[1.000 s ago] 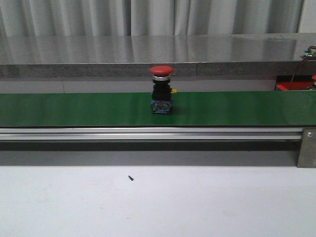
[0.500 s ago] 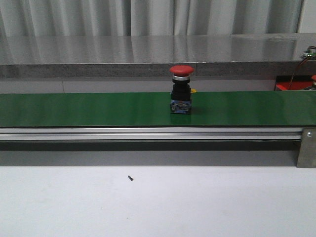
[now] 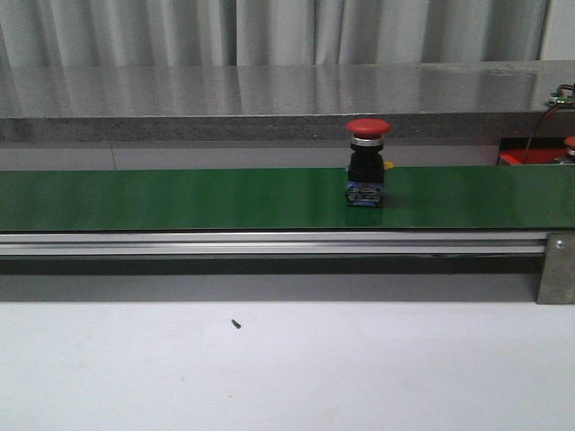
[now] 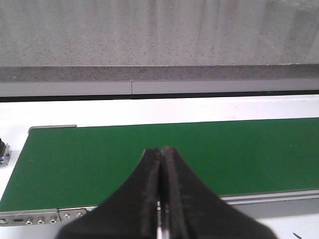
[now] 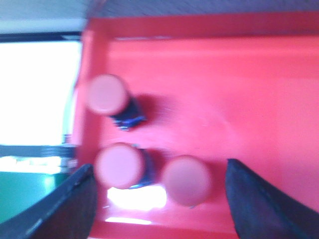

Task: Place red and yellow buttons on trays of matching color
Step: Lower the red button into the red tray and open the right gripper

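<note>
A red button (image 3: 368,164) with a black body and blue base stands upright on the green conveyor belt (image 3: 180,197), right of centre in the front view. The red tray (image 3: 530,157) peeks in at the far right behind the belt. In the right wrist view the red tray (image 5: 224,89) holds three red buttons (image 5: 107,93) (image 5: 118,165) (image 5: 187,180). My right gripper (image 5: 158,167) hangs open above the nearer two. My left gripper (image 4: 162,150) is shut and empty over the belt (image 4: 75,159). No yellow button or yellow tray is in view.
An aluminium rail (image 3: 269,242) runs along the belt's front edge, with a metal bracket (image 3: 557,268) at its right end. A grey stone ledge (image 3: 269,99) stands behind the belt. A small dark speck (image 3: 236,323) lies on the white table.
The red button has travelled to the right along the belt, from about the middle to right of centre.
</note>
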